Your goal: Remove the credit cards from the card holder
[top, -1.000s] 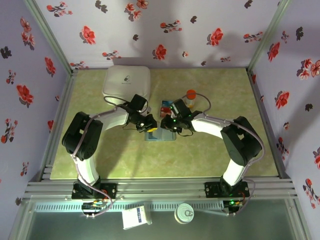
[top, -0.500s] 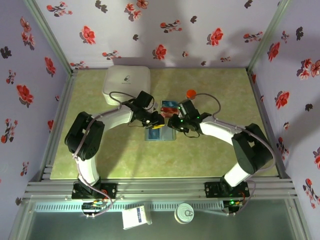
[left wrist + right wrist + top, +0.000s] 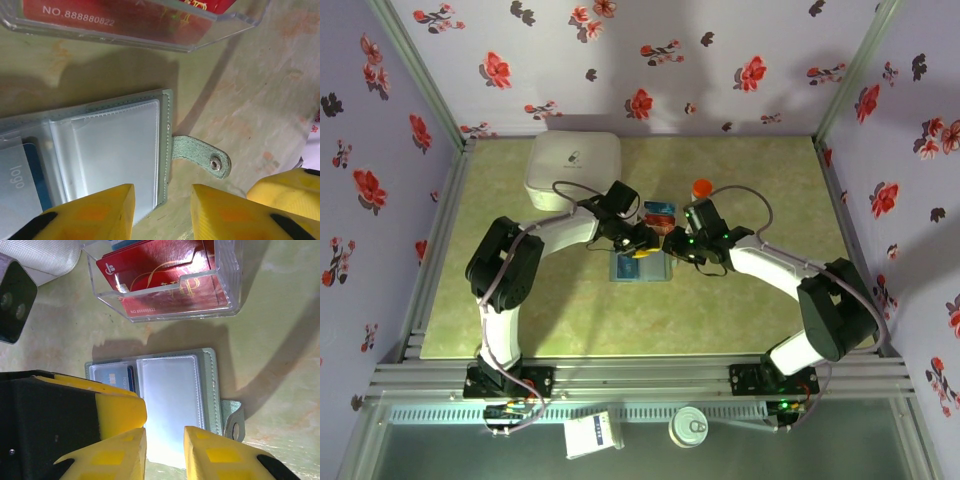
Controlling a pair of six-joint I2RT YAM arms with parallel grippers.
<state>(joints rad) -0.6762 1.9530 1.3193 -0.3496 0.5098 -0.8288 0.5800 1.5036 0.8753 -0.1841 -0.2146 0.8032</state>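
Left tool (image 3: pixel 162 202) and right tool (image 3: pixel 165 440), both parted and empty, hover over the opened card holder (image 3: pixel 170 390)

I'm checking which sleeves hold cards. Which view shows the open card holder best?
Right wrist: the card holder lies open nearly whole, one clear sleeve empty, a blue card in the next. Left wrist crops it to the empty sleeve, snap tab and part of the next sleeve. Top external shows it small and partly covered.
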